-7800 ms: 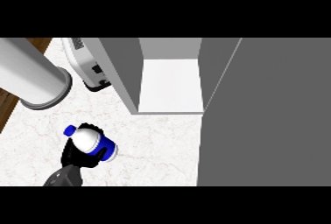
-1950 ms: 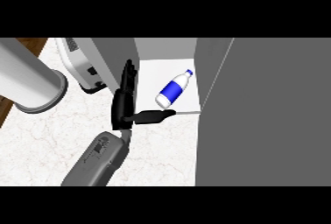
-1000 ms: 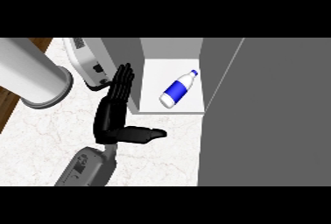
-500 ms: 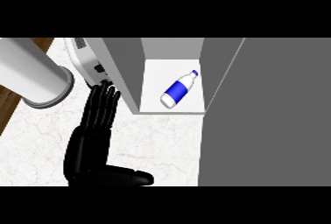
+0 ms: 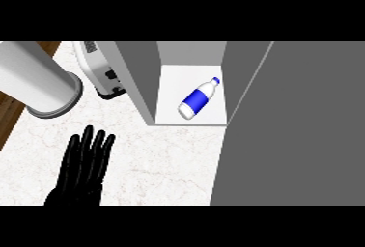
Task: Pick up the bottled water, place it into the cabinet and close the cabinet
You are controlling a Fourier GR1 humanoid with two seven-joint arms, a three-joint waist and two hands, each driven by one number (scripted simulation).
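bottled water [image 5: 199,97] lies on its side on the white floor of the cabinet [image 5: 135,72], ahead of and to the right of the one hand [image 5: 84,166] in view, well apart from it. that hand rests flat over the tabletop [image 5: 164,159] with fingers straight, holding nothing. placing looks done; the large grey cabinet door [image 5: 299,125] to the hand's right stands open, so closing it is left.

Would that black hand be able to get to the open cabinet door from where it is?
Probably yes: the hand lies open on the counter, with bare marble between it and the door.
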